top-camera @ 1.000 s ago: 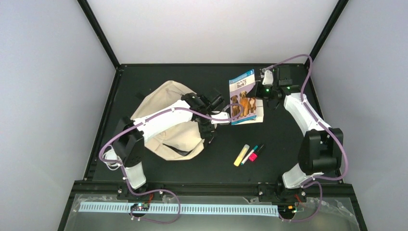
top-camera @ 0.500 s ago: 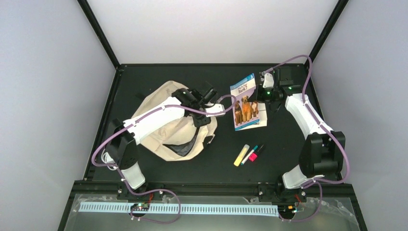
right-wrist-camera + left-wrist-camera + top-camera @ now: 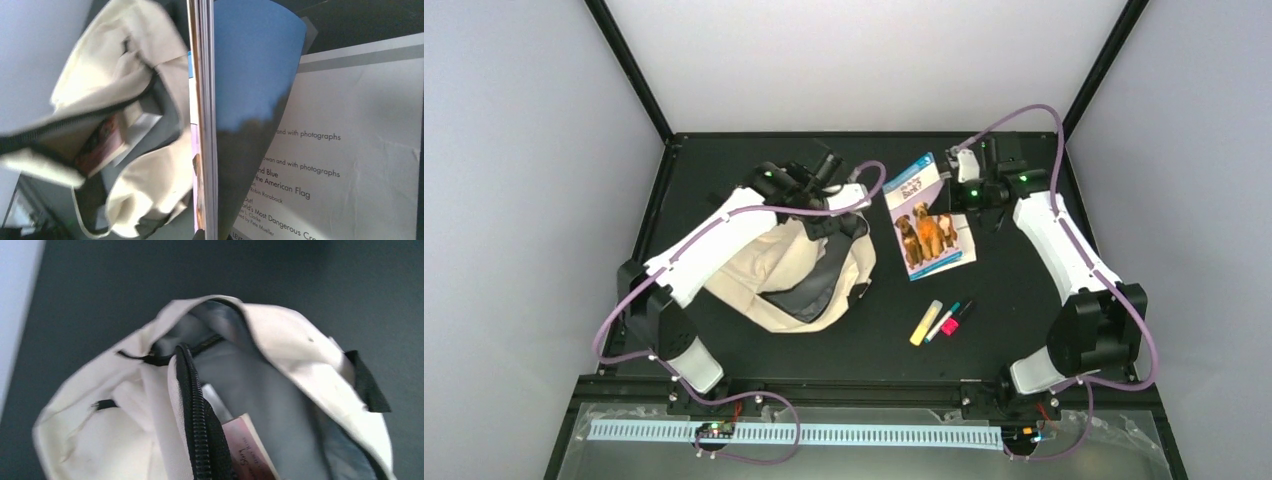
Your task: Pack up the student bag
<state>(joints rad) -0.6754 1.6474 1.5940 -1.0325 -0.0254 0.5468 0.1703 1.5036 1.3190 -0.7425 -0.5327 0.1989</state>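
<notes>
The student bag [image 3: 754,270] lies left of centre, cream with a grey lining [image 3: 260,390]. Its mouth is pulled open. My left gripper [image 3: 844,212] is shut on the bag's black zipper edge [image 3: 192,405] and holds that rim up; its fingers are out of the left wrist view. A pinkish book [image 3: 250,452] stands inside the bag. My right gripper [image 3: 961,195] is shut on a blue book with dogs on its cover [image 3: 924,220], held tilted just right of the bag's mouth. In the right wrist view the book's page edge [image 3: 204,125] runs up from my fingertips, and a white printed page [image 3: 350,150] hangs open beside it.
A yellow highlighter [image 3: 925,322], a teal pen [image 3: 945,319] and a pink-and-black marker [image 3: 957,316] lie together on the black table [image 3: 1024,330], near and right of the bag. Black frame posts rise at the back corners.
My left gripper shut on the bag's zipper edge and drew it back and left, opening the mouth. My right gripper carried the dog book left, toward the bag.
</notes>
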